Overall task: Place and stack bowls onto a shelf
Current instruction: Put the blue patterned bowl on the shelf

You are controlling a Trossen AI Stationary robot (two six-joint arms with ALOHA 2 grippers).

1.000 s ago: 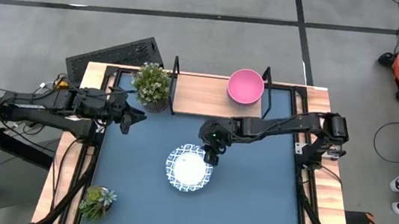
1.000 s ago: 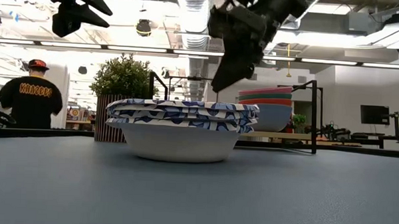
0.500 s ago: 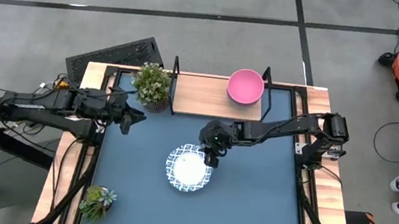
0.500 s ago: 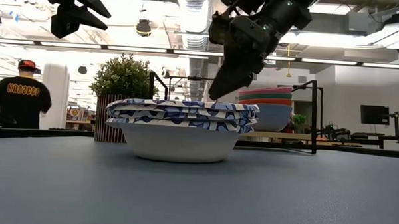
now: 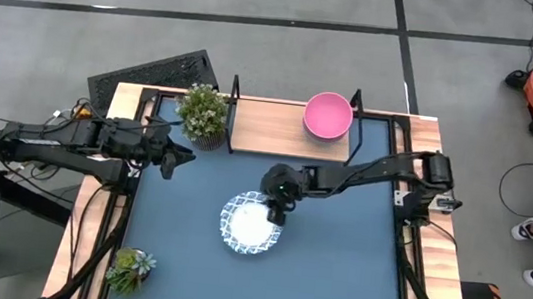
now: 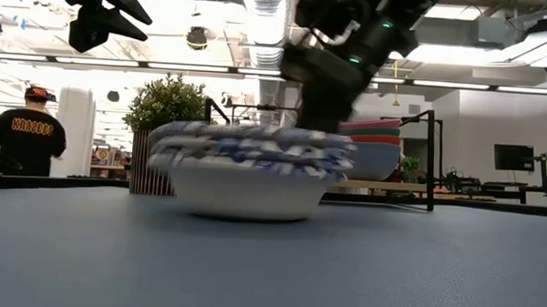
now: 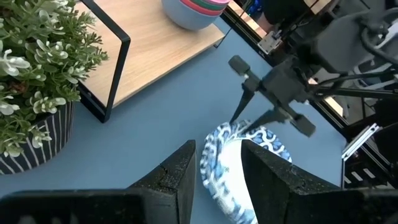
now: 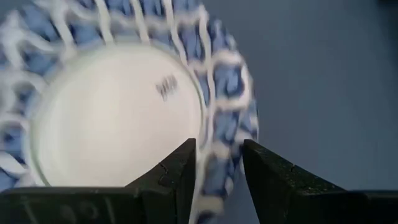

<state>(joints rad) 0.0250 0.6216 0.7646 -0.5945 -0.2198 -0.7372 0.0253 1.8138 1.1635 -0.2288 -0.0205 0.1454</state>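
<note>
White bowls with blue patterned rims [image 5: 249,227] sit nested on the blue tabletop, near its middle. They are blurred in the low view [image 6: 250,166]. My right gripper [image 5: 276,209] is down at their far-right rim, open, with one finger inside the rim and one outside [image 8: 219,149]. On the wooden shelf [image 5: 269,130] at the far edge stands a stack of bowls with the pink one on top [image 5: 328,114]. My left gripper [image 5: 183,156] hangs open above the table's left side, beside the potted plant. My right gripper comes from above, slanting down from the table's right, and straddles the top bowl's patterned rim [image 8: 217,121] on its far-right side. One finger [image 8: 180,168] is inside the bowl and one is outside. The bowls rest on the table and are blurred, so a finger touches them.
A tall potted plant [image 5: 202,112] stands at the shelf's left end. A small plant [image 5: 129,268] sits at the near-left corner. Black posts [image 6: 431,159] rise at the shelf's ends. A person [image 6: 30,131] stands in the room beyond the table.
My right gripper has gone down and a little toward the table's left edge, from above the patterned bowls onto their far-right rim. The bowls have slid slightly toward the left edge and are shaking where they stood still before.
</note>
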